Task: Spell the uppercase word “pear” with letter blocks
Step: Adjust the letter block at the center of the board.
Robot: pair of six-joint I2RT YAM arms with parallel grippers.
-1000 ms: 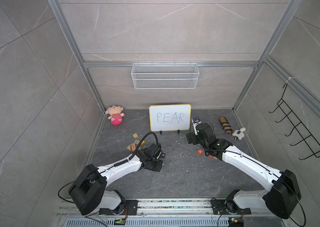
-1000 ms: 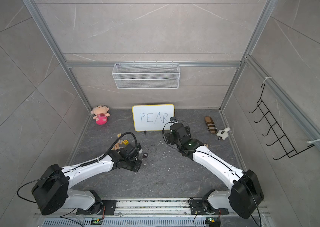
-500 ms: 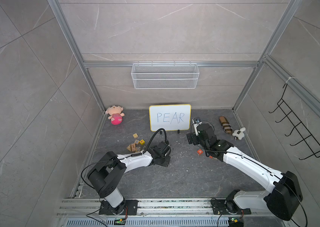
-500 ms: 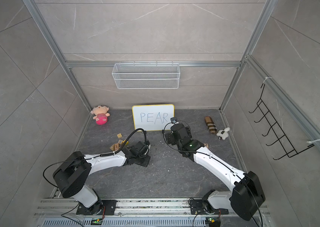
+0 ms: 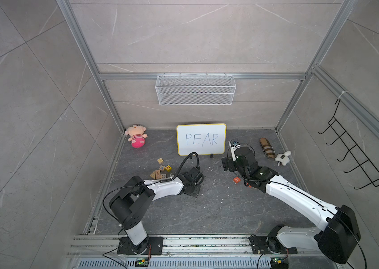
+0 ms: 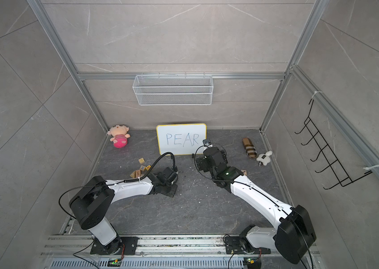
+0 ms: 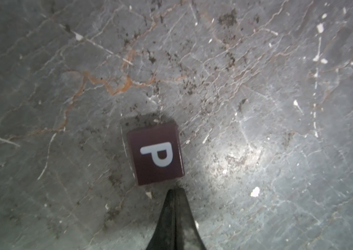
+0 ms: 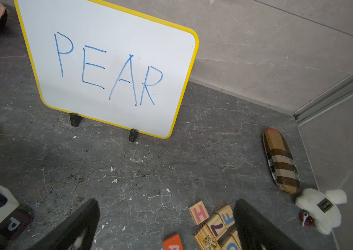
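Left gripper (image 7: 174, 194), jaws pressed together, points down beside the P block (image 7: 156, 153); right gripper (image 8: 165, 204) hovers spread wide

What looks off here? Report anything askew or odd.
The dark P block lies alone with its letter turned roughly the same way as the whiteboard writing. The left tool is shut just beside it, gripping nothing. White flecks litter the floor.

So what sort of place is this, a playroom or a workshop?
Most likely a robot test booth: a left arm and right arm bolted to a metal rail, bare tiled walls in an aluminium frame, and a whiteboard reading PEAR.
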